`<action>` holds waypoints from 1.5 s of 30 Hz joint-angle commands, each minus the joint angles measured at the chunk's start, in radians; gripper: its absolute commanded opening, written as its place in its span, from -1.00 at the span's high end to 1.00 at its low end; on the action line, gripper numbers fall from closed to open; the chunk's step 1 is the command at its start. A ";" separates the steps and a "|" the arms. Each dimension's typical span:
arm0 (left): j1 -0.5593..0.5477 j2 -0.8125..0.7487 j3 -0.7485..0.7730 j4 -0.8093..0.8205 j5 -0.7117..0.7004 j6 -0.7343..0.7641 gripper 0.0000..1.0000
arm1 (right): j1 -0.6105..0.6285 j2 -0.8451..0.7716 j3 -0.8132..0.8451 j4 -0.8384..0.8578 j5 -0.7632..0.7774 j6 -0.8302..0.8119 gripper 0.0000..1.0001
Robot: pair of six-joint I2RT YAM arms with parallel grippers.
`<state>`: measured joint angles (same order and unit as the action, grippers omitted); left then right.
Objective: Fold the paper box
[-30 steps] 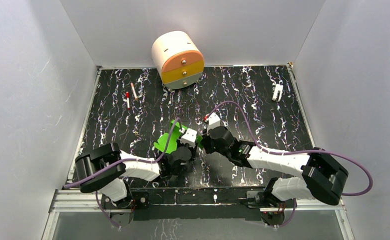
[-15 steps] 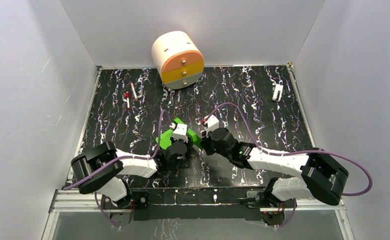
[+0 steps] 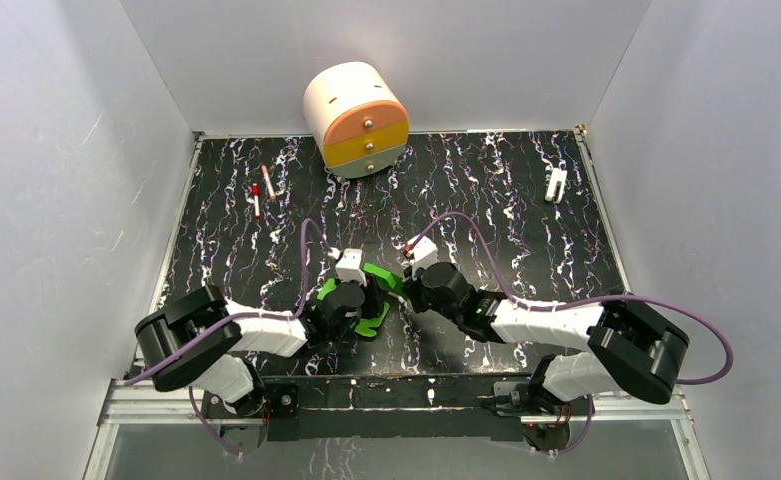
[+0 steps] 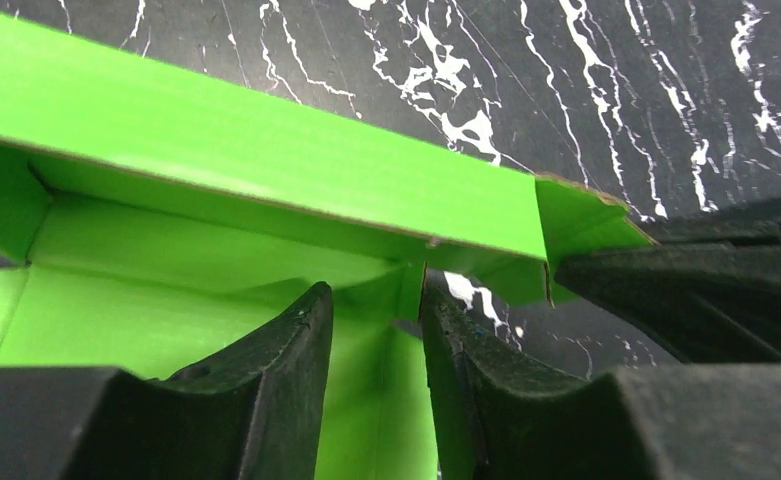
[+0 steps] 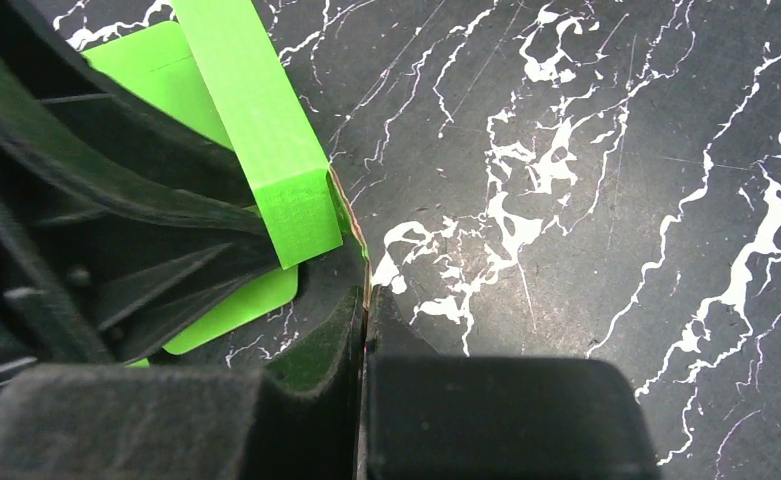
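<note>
- paper box [image 3: 378, 277]: bright green thin card, partly raised. it sits close to the near edge of the table [image 3: 526, 200], about mid-width, between your two arms.
- left wrist view: a long doubled-over wall stands over a flat floor panel, and a short flap juts out at its end. the creases are sharp, the cut edges show a pale brownish core, and the surface is matte.
- left fingers [image 4: 286, 340]: a little apart with a narrow gap, set at the inner corner where an end wall meets the floor. no clamp on the card that you can see.
- right fingers [image 5: 326, 340]: pressed together, pinching a thin flap edge-on at the box's end. the flap bows slightly above the pinch.
- handling, as a judgement: very light, so it will likely skate on the smooth marbled table unless one arm anchors it. it looks stiff across panels, should give only at the scored lines, and will kink if you squeeze mid-panel.
- where to hold: take flap edges close to a crease, not panel middles. use the right pinch as anchor and let the left push the wall over along its score.
</note>
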<state>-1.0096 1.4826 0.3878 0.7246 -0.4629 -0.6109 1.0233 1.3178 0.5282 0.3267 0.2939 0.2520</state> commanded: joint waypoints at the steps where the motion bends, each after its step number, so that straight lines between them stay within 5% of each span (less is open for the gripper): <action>1: 0.015 -0.118 -0.054 0.018 0.031 -0.083 0.23 | 0.004 0.022 -0.023 0.146 0.057 -0.035 1.00; 14: 0.135 -0.362 -0.155 0.000 0.182 -0.266 -0.21 | 0.004 0.113 -0.049 0.234 0.050 -0.089 1.00; 24: 0.324 -0.331 -0.164 0.090 0.342 -0.507 -0.29 | 0.004 0.149 -0.054 0.276 0.040 -0.123 1.00; 45: 0.383 -0.232 -0.218 0.253 0.382 -0.799 0.50 | 0.004 0.189 -0.062 0.357 0.020 -0.149 0.99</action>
<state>-0.6331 1.2385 0.1844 0.9142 -0.0845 -1.3533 1.0233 1.4914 0.4843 0.6579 0.3229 0.1238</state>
